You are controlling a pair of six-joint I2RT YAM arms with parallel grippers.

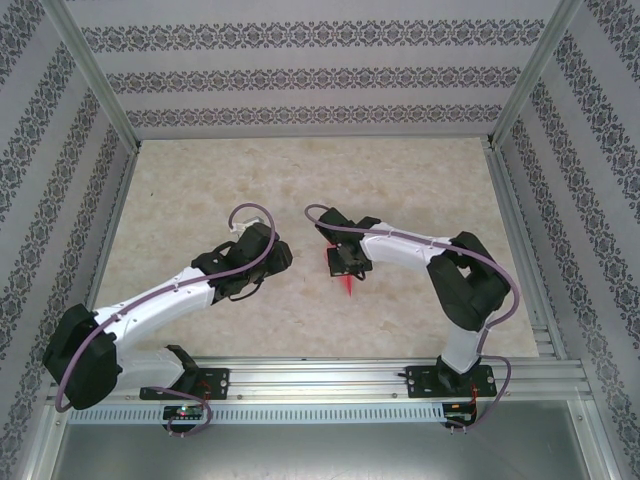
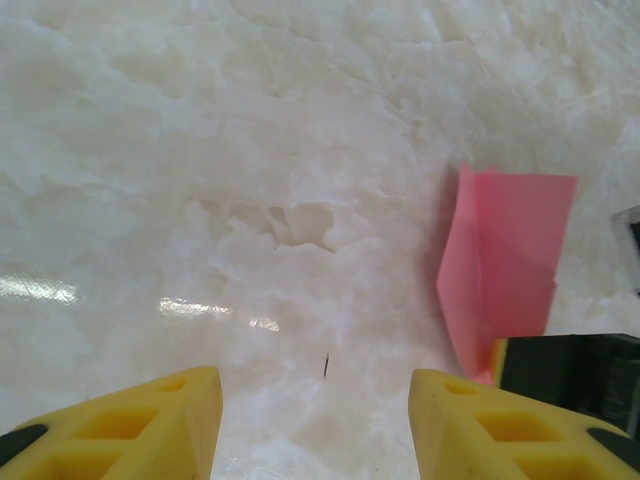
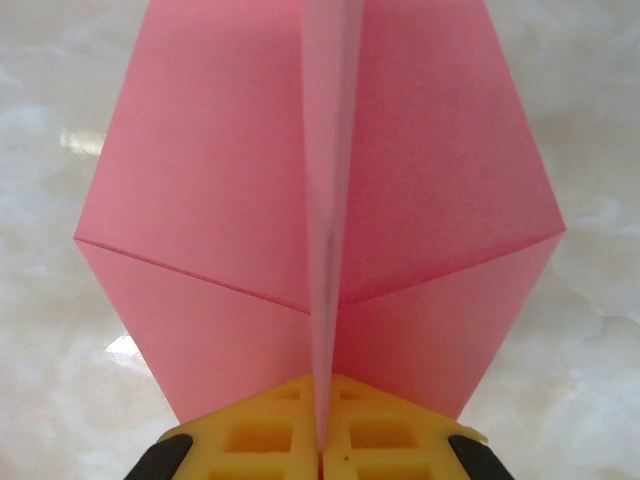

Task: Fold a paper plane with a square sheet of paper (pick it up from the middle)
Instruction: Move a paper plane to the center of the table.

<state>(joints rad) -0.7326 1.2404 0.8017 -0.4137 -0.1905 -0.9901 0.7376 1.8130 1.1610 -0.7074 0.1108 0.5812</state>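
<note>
The square sheet of paper is folded into a pink-red paper plane (image 3: pixel 200 200) with two spread wings and a raised centre ridge. My right gripper (image 3: pixel 322 440) is shut on that ridge, its yellow pads pressed together around it. In the top view the paper plane (image 1: pixel 347 284) pokes out below the right gripper (image 1: pixel 349 264) near the table's middle. My left gripper (image 2: pixel 315 420) is open over bare table with nothing between its fingers. The paper plane (image 2: pixel 505 255) is to its right, apart from it. In the top view the left gripper (image 1: pixel 281 256) is a little left of the plane.
A marble-patterned tabletop (image 1: pixel 300 180) lies under both arms. Patterned walls with metal posts (image 1: pixel 95 75) enclose it on three sides. A metal rail (image 1: pixel 330 375) carrying the arm bases runs along the near edge. The right gripper's black-and-yellow finger (image 2: pixel 570 370) is close to my left gripper's right finger.
</note>
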